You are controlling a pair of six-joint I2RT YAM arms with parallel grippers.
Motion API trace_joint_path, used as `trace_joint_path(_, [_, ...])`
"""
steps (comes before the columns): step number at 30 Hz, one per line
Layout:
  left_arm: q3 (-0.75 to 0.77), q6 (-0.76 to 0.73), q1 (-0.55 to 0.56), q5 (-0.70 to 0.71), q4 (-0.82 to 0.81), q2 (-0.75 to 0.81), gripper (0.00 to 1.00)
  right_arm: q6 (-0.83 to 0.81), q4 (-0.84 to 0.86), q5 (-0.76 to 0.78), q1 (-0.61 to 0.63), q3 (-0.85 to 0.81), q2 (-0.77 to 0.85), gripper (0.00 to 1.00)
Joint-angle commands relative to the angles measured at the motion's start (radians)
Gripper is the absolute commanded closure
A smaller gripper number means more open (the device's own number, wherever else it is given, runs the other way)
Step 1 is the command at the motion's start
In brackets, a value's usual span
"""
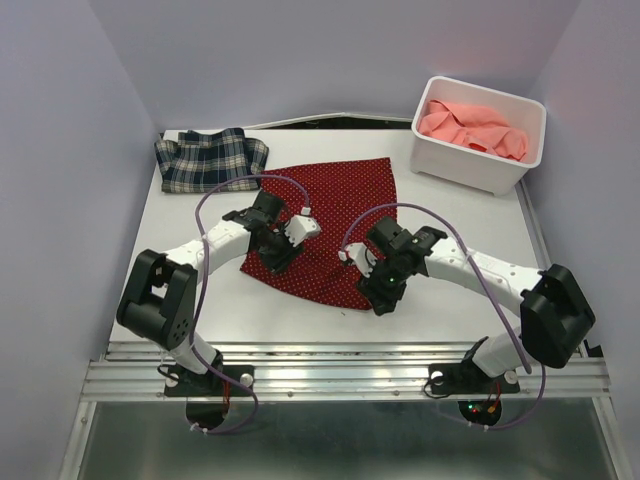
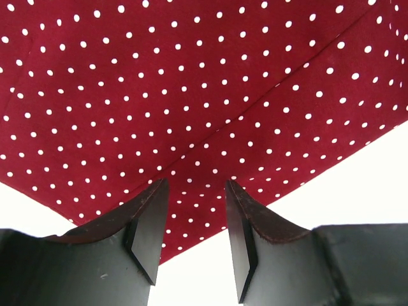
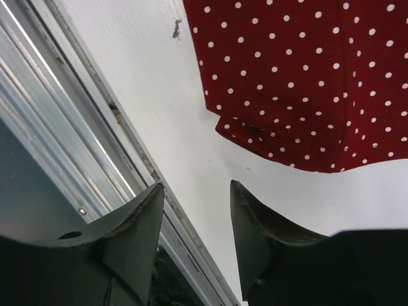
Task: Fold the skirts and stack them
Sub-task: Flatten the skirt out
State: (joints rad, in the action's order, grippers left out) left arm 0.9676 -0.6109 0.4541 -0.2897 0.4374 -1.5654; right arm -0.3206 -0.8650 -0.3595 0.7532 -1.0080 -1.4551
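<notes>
Dark red dotted skirt [image 1: 335,200] spread flat at the tabletop [image 1: 470,215] centre for folding, with left jaws over its near-left hem and right jaws beside its near corner, both spread and empty, seemingly poised to pinch.

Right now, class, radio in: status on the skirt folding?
Left gripper, right gripper: fingers open, empty. Red dotted skirt spread out, unfolded. Plaid skirt back left; pink skirt in bin. Nothing in the way.

Dotted red skirt [image 1: 340,190] flat on table [image 1: 500,220], plaid skirt [image 1: 210,158] at far-left corner, pink skirt [image 1: 470,128] in white bin [image 1: 470,172].
</notes>
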Motion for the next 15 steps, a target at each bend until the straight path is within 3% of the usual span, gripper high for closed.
trace_joint_path(1, [0.019, 0.029, -0.008, -0.009, -0.003, 0.008, 0.48, 0.032, 0.112, 0.041, 0.024, 0.020, 0.016, 0.47])
trace_joint_path(8, [0.052, 0.072, -0.104, -0.111, 0.024, -0.024, 0.48, 0.071, 0.219, 0.117, 0.061, 0.063, 0.006, 0.44])
trace_joint_path(15, [0.057, 0.100, -0.132, -0.147, 0.037, -0.070, 0.47, 0.101, 0.270, 0.180, 0.080, 0.077, -0.040, 0.44])
